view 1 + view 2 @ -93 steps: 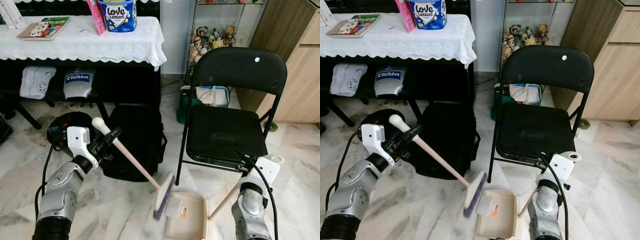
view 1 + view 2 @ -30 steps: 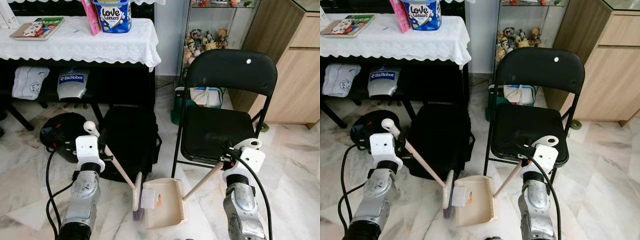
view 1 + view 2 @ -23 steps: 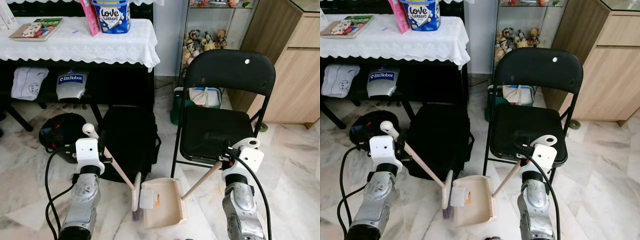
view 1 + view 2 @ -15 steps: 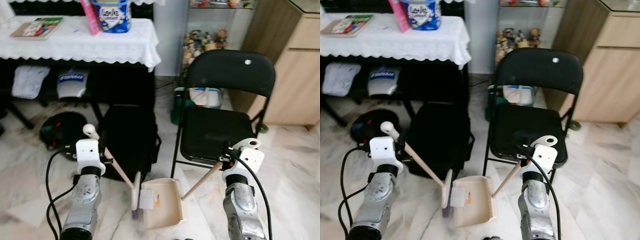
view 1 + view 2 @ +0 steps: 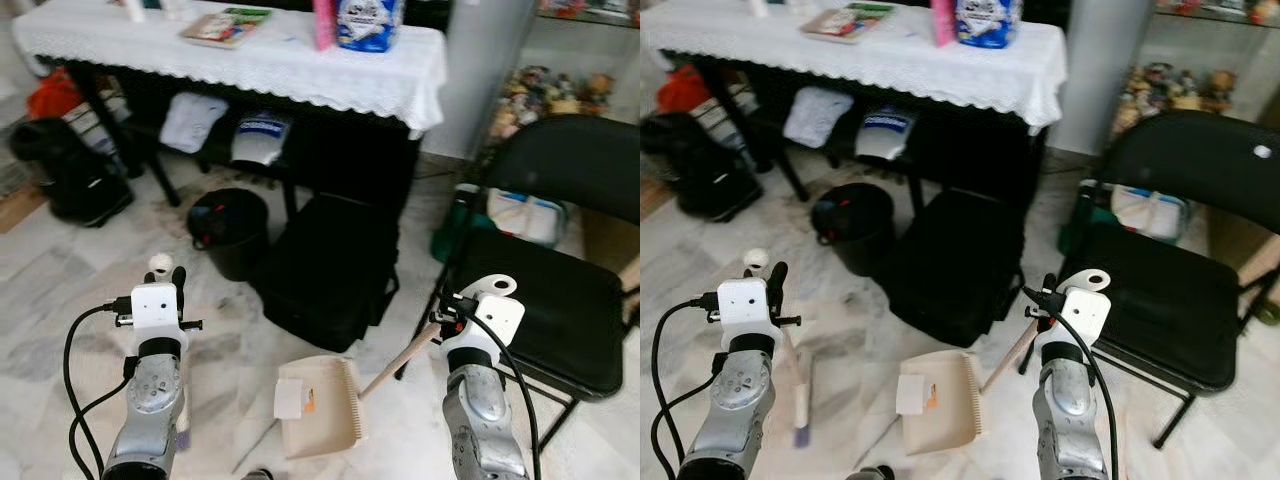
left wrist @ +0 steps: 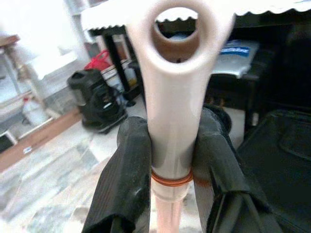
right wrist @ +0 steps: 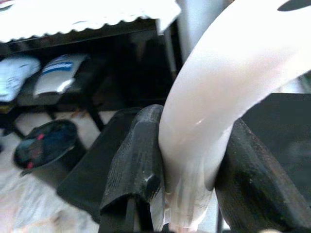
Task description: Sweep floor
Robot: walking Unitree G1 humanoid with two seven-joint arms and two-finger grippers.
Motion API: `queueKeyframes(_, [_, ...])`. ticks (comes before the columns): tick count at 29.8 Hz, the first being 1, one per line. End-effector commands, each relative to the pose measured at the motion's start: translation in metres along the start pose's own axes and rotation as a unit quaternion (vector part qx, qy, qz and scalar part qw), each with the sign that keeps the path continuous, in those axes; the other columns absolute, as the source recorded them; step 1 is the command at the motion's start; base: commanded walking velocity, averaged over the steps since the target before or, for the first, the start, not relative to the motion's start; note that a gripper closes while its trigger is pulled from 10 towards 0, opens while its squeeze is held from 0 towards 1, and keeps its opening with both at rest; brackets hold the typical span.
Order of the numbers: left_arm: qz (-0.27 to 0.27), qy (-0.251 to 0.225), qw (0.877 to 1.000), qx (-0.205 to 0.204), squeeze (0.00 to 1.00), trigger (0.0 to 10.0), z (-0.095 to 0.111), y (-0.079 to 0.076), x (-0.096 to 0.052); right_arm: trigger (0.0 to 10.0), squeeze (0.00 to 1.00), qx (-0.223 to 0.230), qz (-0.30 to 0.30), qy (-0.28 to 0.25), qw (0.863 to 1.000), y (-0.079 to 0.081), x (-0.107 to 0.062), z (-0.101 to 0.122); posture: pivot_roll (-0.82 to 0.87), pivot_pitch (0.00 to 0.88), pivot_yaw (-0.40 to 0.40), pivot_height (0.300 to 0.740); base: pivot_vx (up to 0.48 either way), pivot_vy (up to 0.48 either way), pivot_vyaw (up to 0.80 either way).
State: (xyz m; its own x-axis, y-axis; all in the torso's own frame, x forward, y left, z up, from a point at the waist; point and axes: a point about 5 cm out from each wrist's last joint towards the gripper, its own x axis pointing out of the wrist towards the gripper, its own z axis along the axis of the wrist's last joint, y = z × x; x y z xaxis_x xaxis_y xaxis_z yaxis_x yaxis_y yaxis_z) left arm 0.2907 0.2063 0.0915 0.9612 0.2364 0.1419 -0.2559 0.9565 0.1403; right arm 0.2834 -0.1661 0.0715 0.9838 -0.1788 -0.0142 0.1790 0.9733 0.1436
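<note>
Both grippers were clamped on handles: the left gripper (image 6: 170, 160) pinched the one broom (image 5: 800, 400) near its looped end, brush head down on the marble floor (image 5: 60, 280); the right gripper (image 7: 189, 160) squeezed the handle of the one cream dustpan (image 5: 318, 405), which lay flat between the arms. One black bag (image 5: 325, 270) and one black folding chair (image 5: 570, 300) stood just ahead; open floor lay to the left.
</note>
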Motion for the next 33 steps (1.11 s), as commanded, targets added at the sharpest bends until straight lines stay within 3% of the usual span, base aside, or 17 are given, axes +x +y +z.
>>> queueKeyframes(1, [0.005,-0.018,1.0,0.008,0.0,10.0,0.008,0.0015,0.0027,10.0,0.0,0.004,0.006,-0.015,1.0,0.0034,0.0019,0.005,-0.03,0.105,0.028,0.74,0.0,0.0,0.8])
queueKeyframes(33, [0.002,-0.021,1.0,-0.007,0.0,10.0,0.0125,-0.0035,0.0066,10.0,0.0,0.013,0.016,-0.019,1.0,0.0089,0.0082,0.0077,-0.01,0.107,0.029,0.74,0.0,0.008,0.8])
